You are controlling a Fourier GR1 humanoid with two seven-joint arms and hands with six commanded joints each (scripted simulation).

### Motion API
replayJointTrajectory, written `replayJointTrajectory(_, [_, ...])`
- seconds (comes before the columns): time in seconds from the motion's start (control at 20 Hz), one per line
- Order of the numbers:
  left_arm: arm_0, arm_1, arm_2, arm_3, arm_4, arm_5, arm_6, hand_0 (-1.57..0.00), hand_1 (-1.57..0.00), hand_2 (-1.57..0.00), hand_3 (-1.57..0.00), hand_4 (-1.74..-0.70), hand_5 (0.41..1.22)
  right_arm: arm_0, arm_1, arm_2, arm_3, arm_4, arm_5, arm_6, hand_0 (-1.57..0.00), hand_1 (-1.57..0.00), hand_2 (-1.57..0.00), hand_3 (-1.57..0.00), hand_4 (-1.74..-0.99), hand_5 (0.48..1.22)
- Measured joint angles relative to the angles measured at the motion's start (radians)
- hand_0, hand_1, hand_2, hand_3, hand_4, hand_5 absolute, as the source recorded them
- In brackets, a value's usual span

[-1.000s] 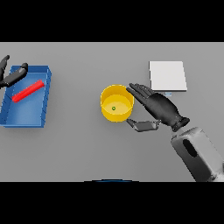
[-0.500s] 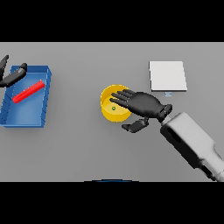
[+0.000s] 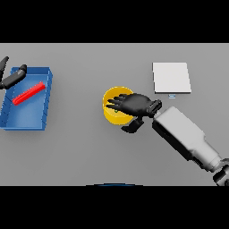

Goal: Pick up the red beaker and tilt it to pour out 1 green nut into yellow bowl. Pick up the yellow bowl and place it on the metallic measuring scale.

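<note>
Over the yellow bowl point(image 3: 115, 112), right hand point(image 3: 134, 105) spreads relaxed fingers across the rim, likely lining up a grasp on the bowl.

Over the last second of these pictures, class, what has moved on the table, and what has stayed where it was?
The right hand has moved left, from beside the yellow bowl to over it, its fingers now across the bowl's opening and the thumb below its rim. Whether it grips the bowl cannot be told. The bowl, the blue tray with the red beaker, the white scale and the left hand stayed put.
</note>
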Motion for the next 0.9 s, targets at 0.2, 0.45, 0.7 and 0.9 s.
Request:
replayJointTrajectory(0.2, [-0.005,0.017,0.001,0.004,-0.006,-0.009,0.01,0.0,0.0,0.0,0.0,-0.79,0.713,-0.007,0.01,0.008,0.024,0.004,0.015,0.01,0.0,0.0,-0.01,-0.04,-1.209,0.732])
replayJointTrajectory(0.45, [-0.012,0.006,-0.007,0.016,-0.014,-0.005,0.001,0.0,0.0,0.0,0.0,-0.79,0.71,-0.022,0.024,0.011,0.05,0.01,0.0,0.001,-0.68,-0.64,-0.59,-0.57,-1.435,1.01])
replayJointTrajectory(0.7, [-0.01,0.013,0.0,0.014,-0.006,-0.011,-0.011,0.0,0.0,0.0,0.0,-0.78,0.712,-0.019,0.008,0.016,0.034,-0.002,0.012,-0.017,-1.28,-1.27,-1.19,-1.03,-1.637,1.152])
replayJointTrajectory(0.9, [-0.018,0.01,-0.004,0.02,-0.011,-0.01,-0.003,0.0,0.0,0.0,0.0,-0.78,0.712,-0.019,0.0,0.016,0.015,-0.026,0.049,0.009,-1.45,-1.45,-1.33,-1.17,-1.698,1.193])
